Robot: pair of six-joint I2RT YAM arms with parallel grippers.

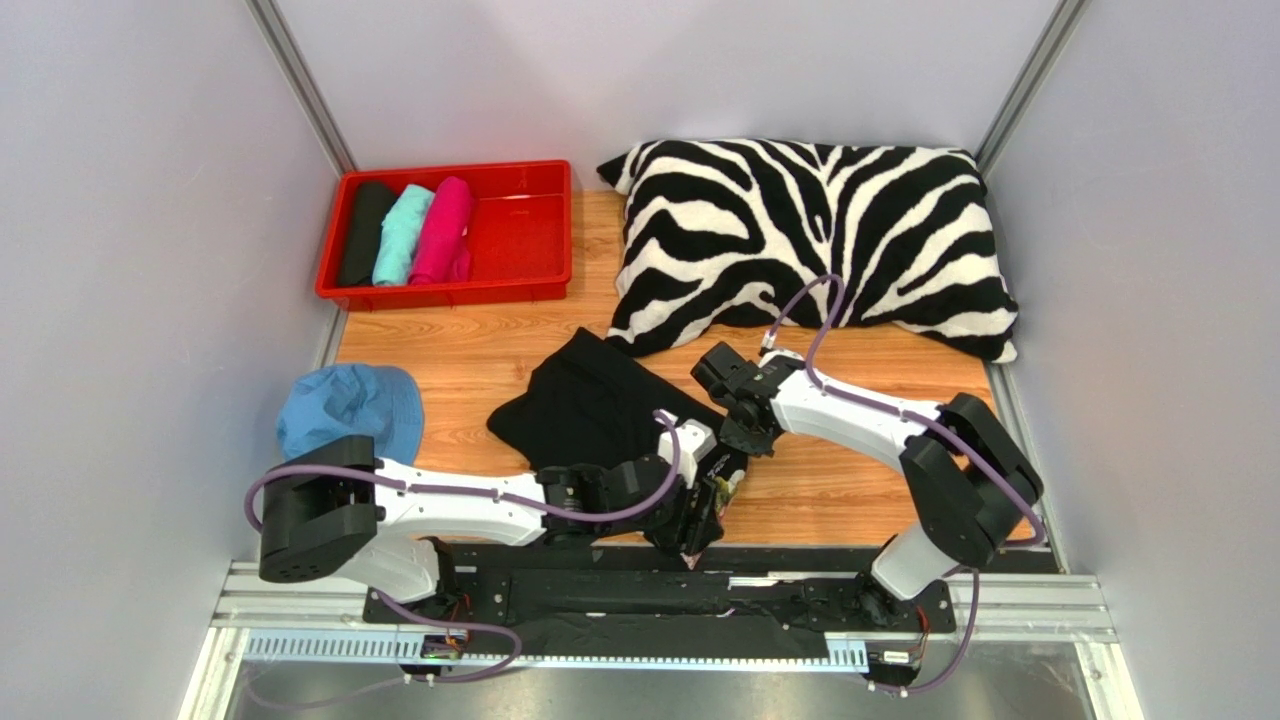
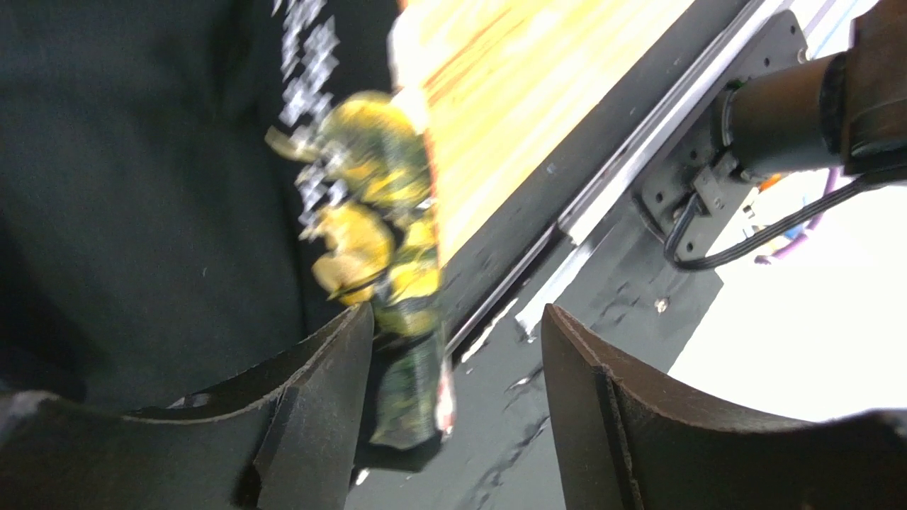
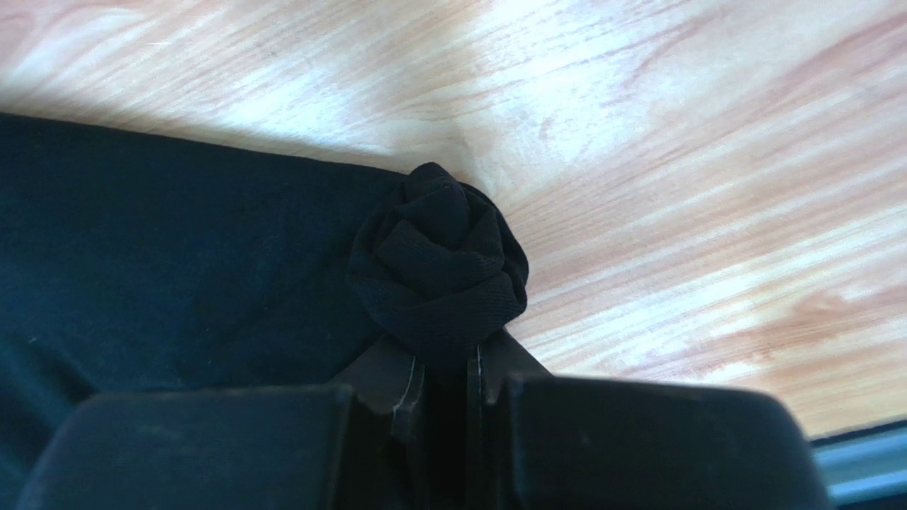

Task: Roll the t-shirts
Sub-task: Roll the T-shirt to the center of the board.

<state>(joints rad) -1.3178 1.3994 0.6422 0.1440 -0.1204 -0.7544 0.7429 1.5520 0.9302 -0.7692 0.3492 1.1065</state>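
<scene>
Right tool [image 3: 442, 367]: jaws pinched shut on a bunched knot at the edge of the black t-shirt [image 1: 594, 405]. Left tool [image 2: 458, 324]: jaws well apart, gripping nothing, at the shirt's near edge. The shirt lies crumpled mid-way on the wood-grain surface [image 1: 466, 360]. Red tray [image 1: 445, 288] at far left holds a black roll [image 1: 365, 233], teal roll [image 1: 401, 233] and pink roll [image 1: 445, 230]. Zebra pillow [image 1: 812, 240] far right, blue cloth [image 1: 349, 408] near left. Plain grey walls on three sides.
</scene>
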